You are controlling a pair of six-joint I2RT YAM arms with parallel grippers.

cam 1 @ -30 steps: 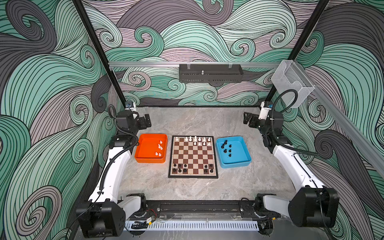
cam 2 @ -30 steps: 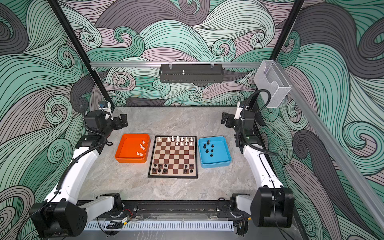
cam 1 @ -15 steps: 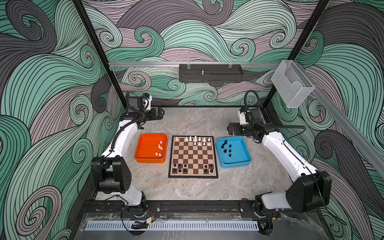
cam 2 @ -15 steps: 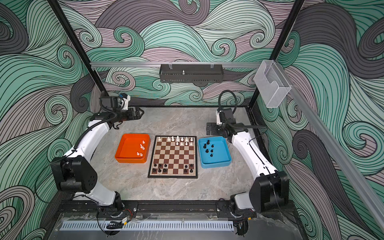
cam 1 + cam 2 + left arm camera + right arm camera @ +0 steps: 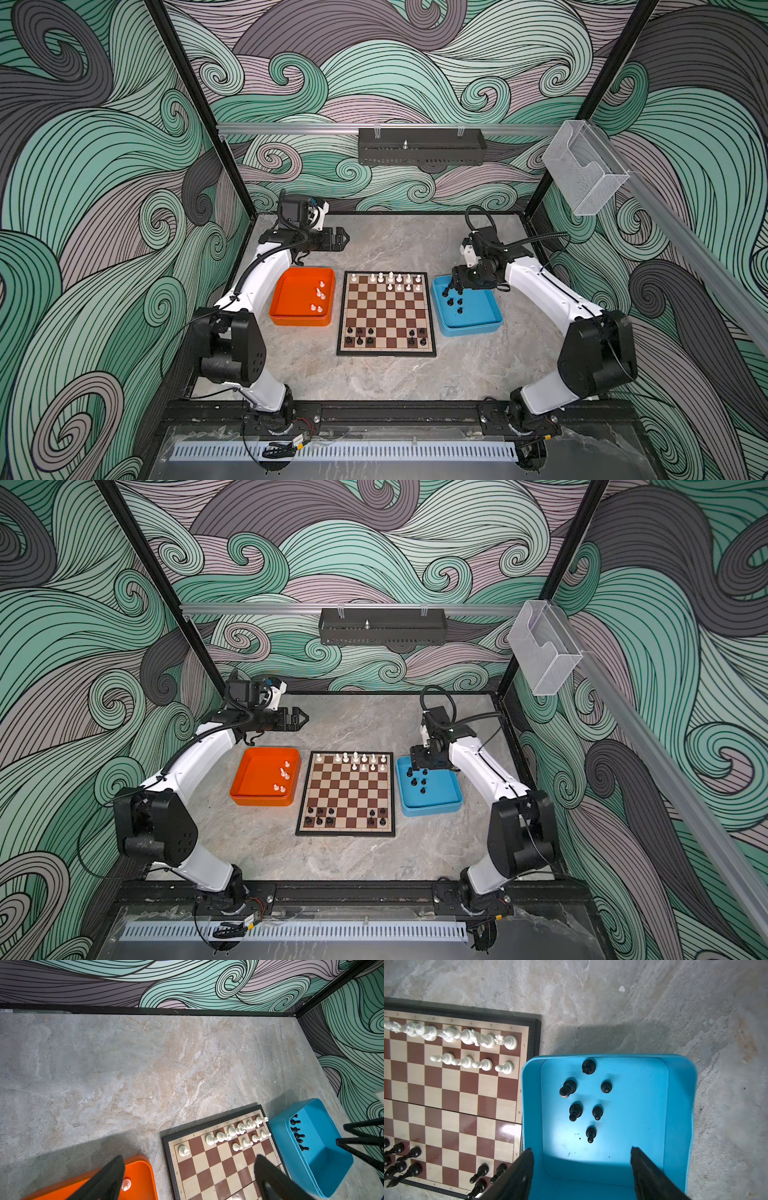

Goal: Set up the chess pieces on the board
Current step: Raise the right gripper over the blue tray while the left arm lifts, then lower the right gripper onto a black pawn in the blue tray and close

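Note:
The board (image 5: 386,309) lies mid-table, with white chess pieces (image 5: 390,280) on its two far rows and black ones (image 5: 359,336) at its near corners. More white pieces (image 5: 319,296) lie in the orange tray (image 5: 291,318) on the left. Several black pieces (image 5: 575,1110) stand in the blue tray (image 5: 471,328) on the right. My right gripper (image 5: 581,1149) hangs open over the blue tray's far left part (image 5: 413,766), with nothing between its fingers. My left gripper (image 5: 343,239) is open and empty, held above the table behind the orange tray, pointing toward the middle.
A black rack (image 5: 422,147) hangs on the back rail and a clear plastic box (image 5: 582,170) on the right rail. Black frame posts stand at the back corners. Bare marble table (image 5: 395,245) stretches behind the board.
Both arms have unfolded from the side walls toward the middle. The right gripper came down over the blue tray. The left gripper swung out behind the orange tray.

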